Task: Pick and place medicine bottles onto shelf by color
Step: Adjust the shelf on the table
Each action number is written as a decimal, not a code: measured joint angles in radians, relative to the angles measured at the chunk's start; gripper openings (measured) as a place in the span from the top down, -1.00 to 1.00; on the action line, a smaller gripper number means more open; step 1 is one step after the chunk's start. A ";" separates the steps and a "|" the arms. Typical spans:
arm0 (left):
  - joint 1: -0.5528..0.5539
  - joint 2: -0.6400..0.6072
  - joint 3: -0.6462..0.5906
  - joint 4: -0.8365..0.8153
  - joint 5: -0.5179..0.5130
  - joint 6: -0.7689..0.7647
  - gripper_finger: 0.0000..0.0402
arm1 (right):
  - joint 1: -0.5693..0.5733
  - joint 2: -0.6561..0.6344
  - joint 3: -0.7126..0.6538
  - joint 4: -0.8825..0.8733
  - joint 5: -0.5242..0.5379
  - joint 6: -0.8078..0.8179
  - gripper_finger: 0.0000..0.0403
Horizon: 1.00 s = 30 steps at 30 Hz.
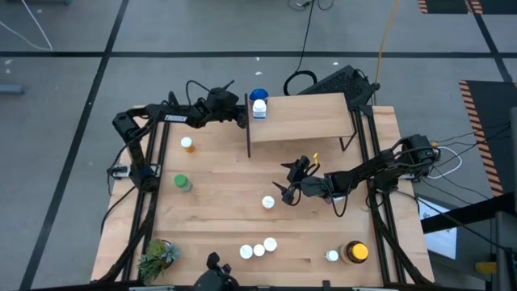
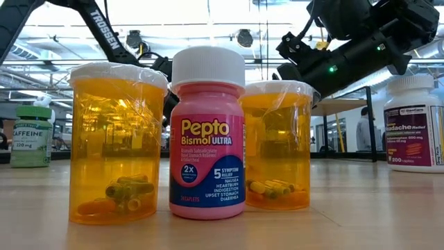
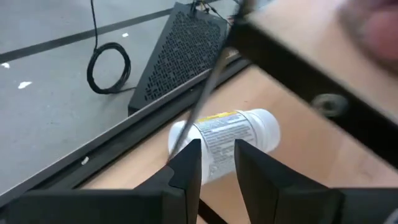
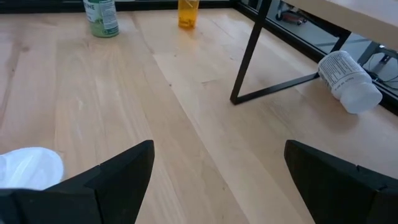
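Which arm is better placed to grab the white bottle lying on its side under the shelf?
Left. Its gripper already has mostly closed fingers just short of the tipped white bottle by the shelf; the right gripper hovers mid-table.

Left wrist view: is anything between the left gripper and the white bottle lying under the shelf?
Yes. A thin black shelf leg crosses in front of the fallen white bottle, just ahead of the mostly closed left gripper. Nothing else visible intervenes.

A blurred shape (image 3: pixel 373 28), perhaps the shelf's underside, crosses the left wrist view.
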State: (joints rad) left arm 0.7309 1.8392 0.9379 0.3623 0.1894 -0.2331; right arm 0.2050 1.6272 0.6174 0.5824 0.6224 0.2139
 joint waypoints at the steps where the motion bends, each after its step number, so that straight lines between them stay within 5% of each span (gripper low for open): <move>1: 0.004 0.006 0.000 0.010 -0.002 -0.007 0.52 | 0.000 0.000 0.000 0.000 0.000 0.000 -0.77; 23: 0.067 0.025 0.002 0.115 -0.015 0.014 0.52 | 0.000 0.000 0.000 0.003 0.000 0.010 -0.77; 30: 0.056 0.025 0.003 -0.020 0.045 0.075 0.51 | 0.000 0.000 0.000 -0.008 0.000 0.018 -0.77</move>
State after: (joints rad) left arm 0.7872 1.8637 0.9405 0.3427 0.2341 -0.1577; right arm 0.2050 1.6272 0.6174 0.5744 0.6224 0.2318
